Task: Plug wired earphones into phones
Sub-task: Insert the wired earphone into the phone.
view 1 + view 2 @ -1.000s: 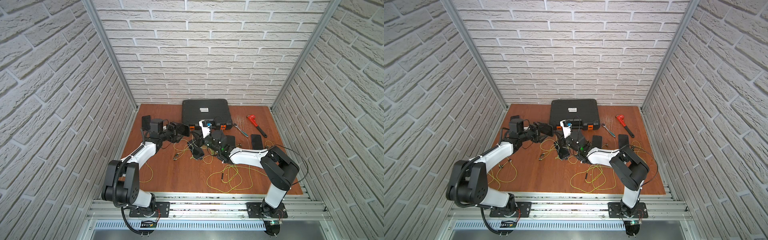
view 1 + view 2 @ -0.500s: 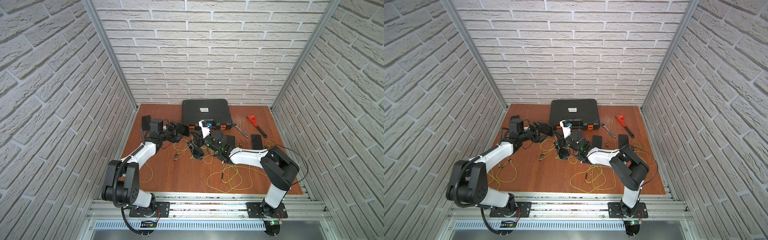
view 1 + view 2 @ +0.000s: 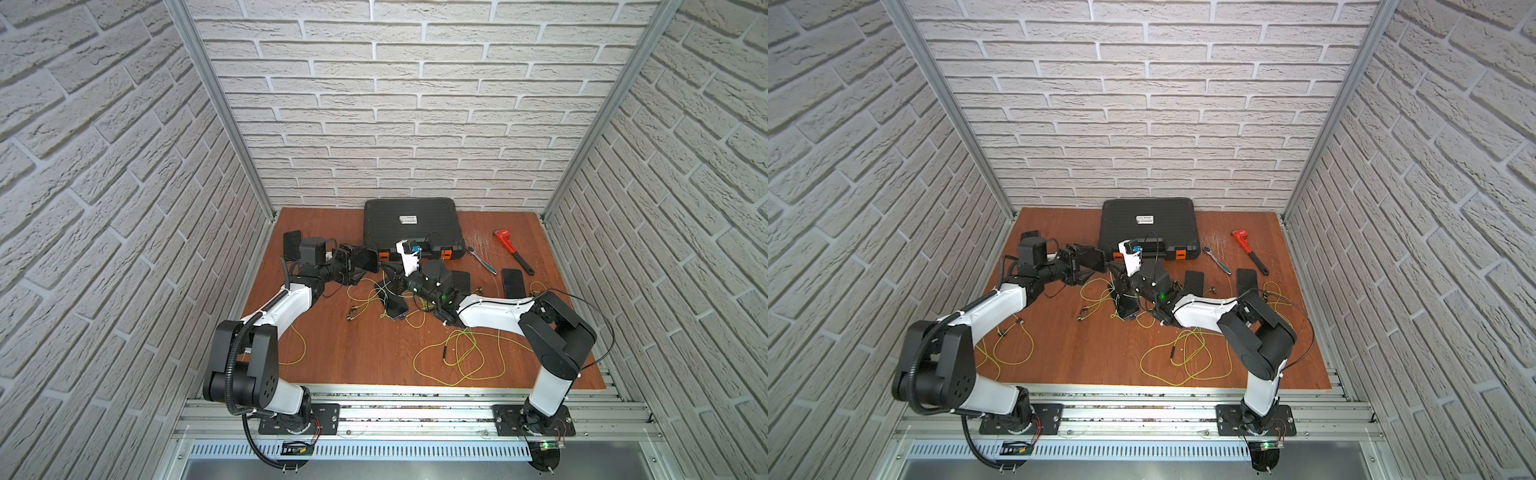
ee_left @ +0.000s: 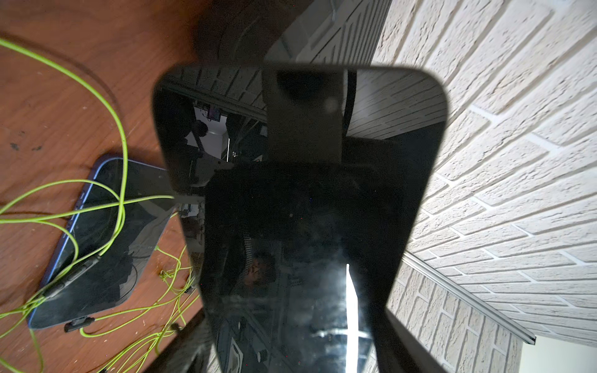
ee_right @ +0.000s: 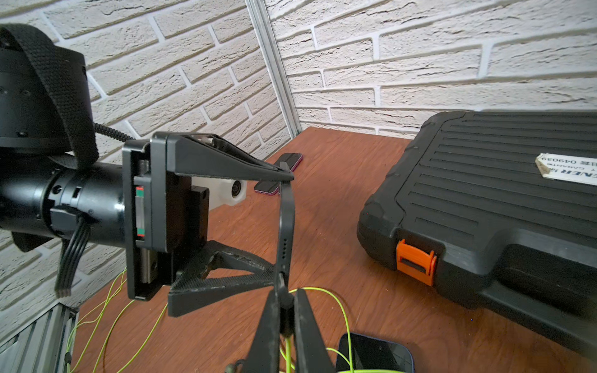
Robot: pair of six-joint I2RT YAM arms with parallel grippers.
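Phones (image 3: pixel 1246 278), flat black glossy rectangles, are counted as five in a top view. One is laid at the far left (image 3: pixel 292 245) and one is lifted off the brown wooden counter (image 3: pixel 357 365). Another is laid in the middle (image 3: pixel 397 306) and two at the right (image 3: pixel 460 280) (image 3: pixel 513 282). The lifted phone (image 4: pixel 300 193) is clamped across its width by the left pincer (image 5: pixel 282 226) and turned edge-on, presumably so that its socket is offered to the right pincer (image 5: pixel 286 300). That pincer is clenched on a thin yellow-green earphone cord (image 5: pixel 323 289) at that edge. About four loose cord tangles are seen; an exact count cannot be made.
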